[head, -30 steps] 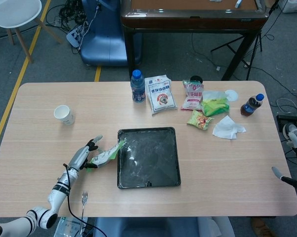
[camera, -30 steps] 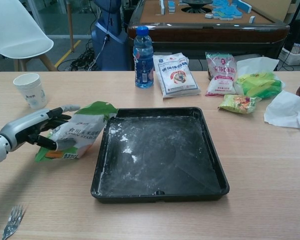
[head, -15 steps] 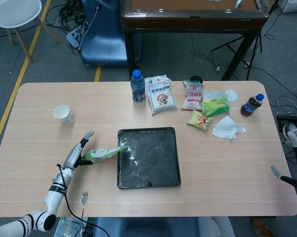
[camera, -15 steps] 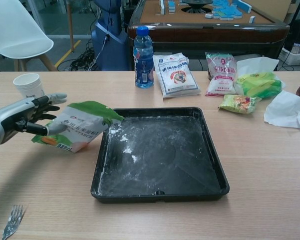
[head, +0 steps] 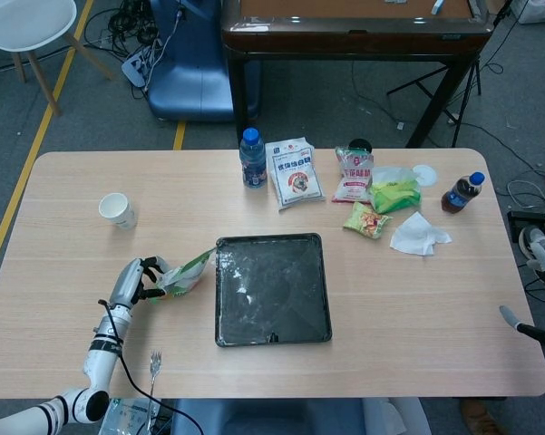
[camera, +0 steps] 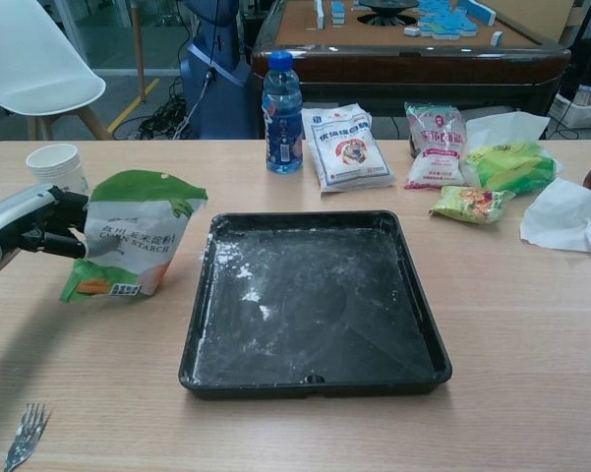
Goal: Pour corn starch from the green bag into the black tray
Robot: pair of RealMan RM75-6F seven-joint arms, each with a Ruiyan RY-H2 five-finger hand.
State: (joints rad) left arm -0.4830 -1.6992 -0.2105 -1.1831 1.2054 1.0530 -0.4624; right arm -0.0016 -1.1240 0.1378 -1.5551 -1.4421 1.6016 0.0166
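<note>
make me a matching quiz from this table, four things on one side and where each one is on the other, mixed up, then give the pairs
Things:
1. green corn starch bag
2. white paper cup
3. silver metal fork
4. white crumpled tissue

Places:
A. near table edge, left of the black tray
B. far right of the tray
C. held by the left hand
D. far left, behind the held bag

Pairs: 1-C, 2-D, 3-A, 4-B

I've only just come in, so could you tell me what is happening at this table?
The robot's left hand grips a green bag of corn starch, held nearly upright just left of the black tray. The tray already carries a dusting of white powder. Nothing is pouring at this moment. The right hand is held still at the far right. Other packets, bottles, a paper cup and a fork lie untouched around them.
</note>
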